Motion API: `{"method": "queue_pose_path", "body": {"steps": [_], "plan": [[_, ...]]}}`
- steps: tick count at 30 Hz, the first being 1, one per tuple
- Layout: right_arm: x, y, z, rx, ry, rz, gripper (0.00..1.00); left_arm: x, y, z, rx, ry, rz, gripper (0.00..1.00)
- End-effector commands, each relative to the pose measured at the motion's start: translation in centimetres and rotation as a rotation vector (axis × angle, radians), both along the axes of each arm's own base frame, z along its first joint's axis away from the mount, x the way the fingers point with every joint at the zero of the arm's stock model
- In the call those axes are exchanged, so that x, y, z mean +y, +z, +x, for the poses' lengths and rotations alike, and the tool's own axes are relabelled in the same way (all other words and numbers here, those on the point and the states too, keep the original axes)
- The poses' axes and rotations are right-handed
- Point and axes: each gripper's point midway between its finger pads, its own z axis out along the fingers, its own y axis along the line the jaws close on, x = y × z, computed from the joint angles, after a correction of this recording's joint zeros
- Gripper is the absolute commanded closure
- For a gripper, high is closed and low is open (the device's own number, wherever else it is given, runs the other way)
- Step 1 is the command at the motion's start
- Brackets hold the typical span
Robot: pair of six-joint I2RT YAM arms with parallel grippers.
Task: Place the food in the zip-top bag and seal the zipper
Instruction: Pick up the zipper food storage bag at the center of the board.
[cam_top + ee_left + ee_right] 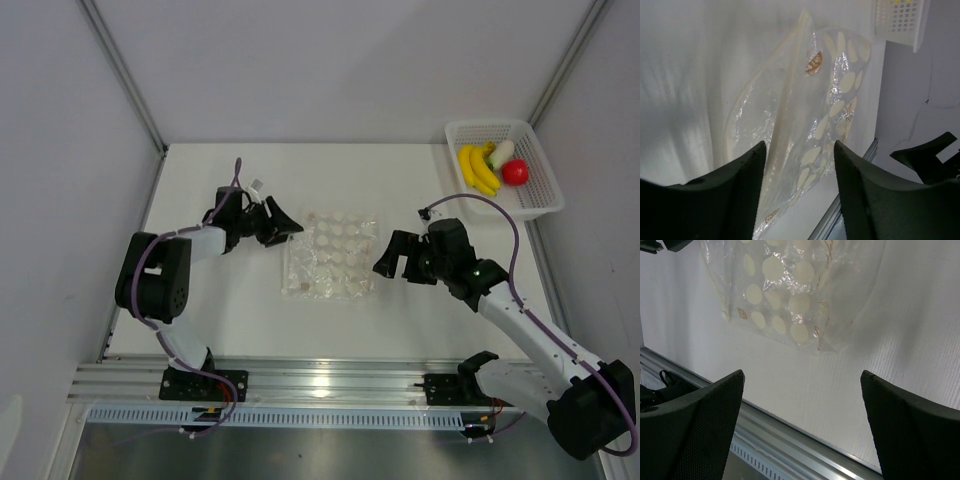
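The clear zip-top bag with whitish dots lies flat on the table's middle, empty. Its zipper shows as a pale strip along the edge facing my left gripper. The yellow banana bunch, red fruit and white radish lie in the white basket at the back right. My left gripper is open and empty just left of the bag's upper left corner; in its wrist view the bag lies between its jaws. My right gripper is open and empty just right of the bag.
The basket's corner also shows in the left wrist view. A metal rail runs along the table's near edge. Frame posts stand at the back corners. Bare white table lies between the bag and the rail.
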Motion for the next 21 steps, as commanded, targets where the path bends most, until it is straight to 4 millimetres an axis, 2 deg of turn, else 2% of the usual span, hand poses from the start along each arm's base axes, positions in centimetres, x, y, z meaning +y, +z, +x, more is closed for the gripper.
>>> {"method": "queue_pose_path", "body": {"steps": [1, 3, 4, 6, 8, 9, 11, 14, 15, 16, 18, 19, 20, 21], "plan": [[0.2, 1.3, 0.8, -0.043, -0.004, 0.008, 0.01, -1.9, 2.1, 0.2, -0.079, -0.08, -0.088, 0.47], [0.3, 1.1, 0.8, -0.037, -0.005, 0.011, 0.0, -2.8, 1.9, -0.1, -0.072, -0.118, -0.088, 0.55], [0.4, 1.2, 0.8, -0.036, -0.003, 0.015, 0.01, -3.1, 1.7, -0.2, -0.07, -0.129, -0.086, 0.66], [0.5, 1.2, 0.8, -0.036, -0.002, 0.017, 0.01, -3.9, 1.6, -0.6, -0.064, -0.151, -0.083, 0.73], [0.5, 1.0, 0.9, -0.033, -0.003, 0.013, 0.0, -4.5, 1.7, -0.8, -0.058, -0.172, -0.091, 0.88], [0.5, 1.1, 0.9, -0.033, -0.005, 0.015, 0.01, -5.1, 1.8, -1.1, -0.059, -0.184, -0.093, 0.99], [0.6, 0.9, 0.9, -0.031, -0.007, 0.006, 0.01, -5.6, 2.2, -1.5, -0.06, -0.195, -0.095, 0.99], [1.3, 0.9, 0.5, -0.042, 0.014, -0.011, 0.01, -7.3, 4.1, -2.5, -0.082, -0.208, -0.068, 0.99], [1.5, 0.9, 0.4, -0.045, 0.023, -0.016, 0.0, -7.6, 3.6, -2.9, -0.058, -0.202, -0.052, 0.99], [1.8, 1.0, 0.2, -0.05, 0.031, -0.022, 0.01, -7.9, 5.1, -3.0, -0.084, -0.188, -0.042, 0.99], [2.1, 1.3, 0.5, -0.073, 0.012, -0.055, 0.01, -8.4, 4.5, -4.2, -0.034, -0.136, 0.06, 0.99], [2.7, 1.4, -0.1, -0.073, 0.03, -0.065, 0.01, -8.6, 6.3, -4.2, -0.055, -0.11, 0.09, 0.99], [3.0, 1.8, -0.1, -0.086, 0.031, -0.069, 0.01, -8.9, 5.3, -6.3, 0.025, -0.112, 0.161, 0.99], [2.9, 1.8, 0.2, -0.096, 0.011, -0.094, 0.02, -8.6, 5.7, -5.7, 0.012, -0.045, 0.23, 0.99]]}}
